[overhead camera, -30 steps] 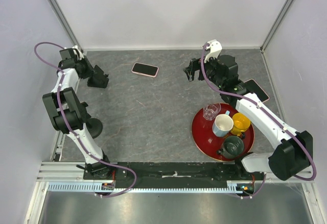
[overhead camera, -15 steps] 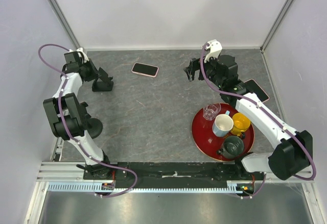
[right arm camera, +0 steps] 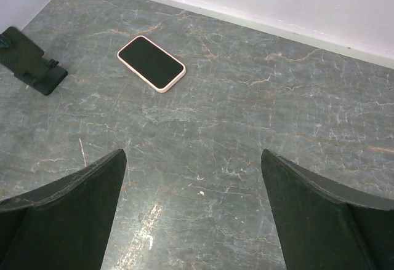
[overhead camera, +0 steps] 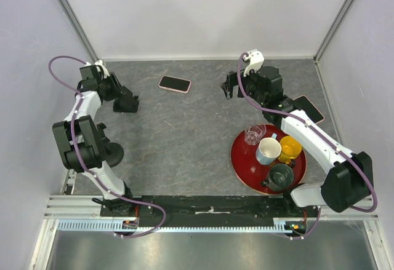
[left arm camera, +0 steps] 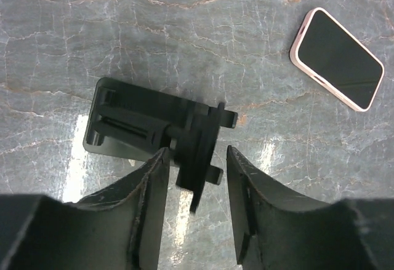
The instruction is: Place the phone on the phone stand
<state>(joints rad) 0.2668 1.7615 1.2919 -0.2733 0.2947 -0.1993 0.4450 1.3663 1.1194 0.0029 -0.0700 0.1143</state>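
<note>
Phone flat, long axis left-right

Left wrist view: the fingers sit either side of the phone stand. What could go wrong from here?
1. The left gripper closely straddles the phone stand. Lifting away at an angle could catch its upright plate and tip or drag it.
2. The pink-cased phone lies flat on the table, so the open right gripper may slip off its thin edges.
</note>
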